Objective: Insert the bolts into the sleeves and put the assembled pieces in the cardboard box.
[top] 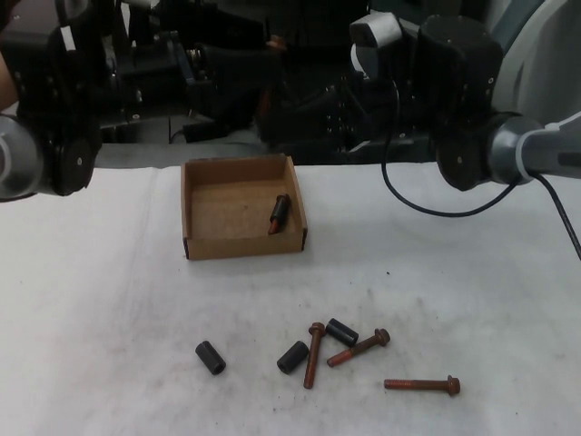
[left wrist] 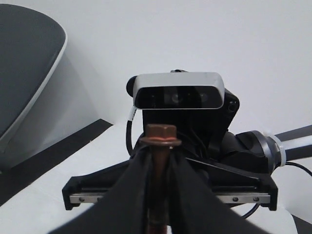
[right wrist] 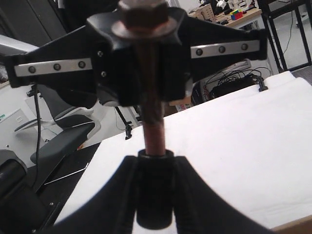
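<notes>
My left gripper [left wrist: 157, 195] is shut on a copper-coloured bolt [left wrist: 158, 141], whose hex head sticks out past the fingertips. My right gripper [right wrist: 155, 195] is shut on a black sleeve [right wrist: 155, 187]. The bolt [right wrist: 150, 107] runs from the left gripper [right wrist: 141, 63] facing it down into the sleeve's open end. Both are held in the air. On the bench, the cardboard box [top: 243, 247] holds one assembled piece [top: 279, 213]. Three loose black sleeves [top: 211, 356] [top: 292, 357] [top: 341, 331] and three loose bolts [top: 313, 354] [top: 359, 348] [top: 422, 385] lie on the white cloth in front of the box.
Two arm bodies [top: 45, 136] [top: 472, 118] stand at the back corners of the bench, and a black cable [top: 399, 195] loops onto the cloth. The right arm's wrist camera [left wrist: 178, 92] faces my left gripper closely. Dark equipment lines the bench's far edge.
</notes>
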### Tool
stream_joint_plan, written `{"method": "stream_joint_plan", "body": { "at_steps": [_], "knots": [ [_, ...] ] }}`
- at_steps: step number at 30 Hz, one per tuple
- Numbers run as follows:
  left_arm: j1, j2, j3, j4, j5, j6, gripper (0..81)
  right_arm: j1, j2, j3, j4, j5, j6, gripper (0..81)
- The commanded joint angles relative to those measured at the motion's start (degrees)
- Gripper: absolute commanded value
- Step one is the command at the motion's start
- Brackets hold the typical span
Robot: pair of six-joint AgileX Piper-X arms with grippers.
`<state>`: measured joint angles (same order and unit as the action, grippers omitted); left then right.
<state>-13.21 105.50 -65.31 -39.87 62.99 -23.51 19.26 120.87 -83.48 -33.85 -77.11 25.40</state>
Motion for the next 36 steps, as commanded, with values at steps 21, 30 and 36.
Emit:
{"method": "stream_joint_plan", "body": {
  "at_steps": [21,30,36],
  "knots": [
    [0.0,-0.5,0.4,6.7,5.7,0.0,0.6,-4.3,-1.1,-7.2,-2.9,1.0,0.8,0.2],
    [-1.5,-0.5,0.4,6.7,4.6,0.0,0.6,-3.0,-1.1,-7.2,-2.9,1.0,0.8,0.2],
    [-2.4,-0.5,0.4,6.7,3.9,0.8,0.6,-2.6,-1.1,-7.2,-2.9,1.0,1.3,0.2]
  ]
}}
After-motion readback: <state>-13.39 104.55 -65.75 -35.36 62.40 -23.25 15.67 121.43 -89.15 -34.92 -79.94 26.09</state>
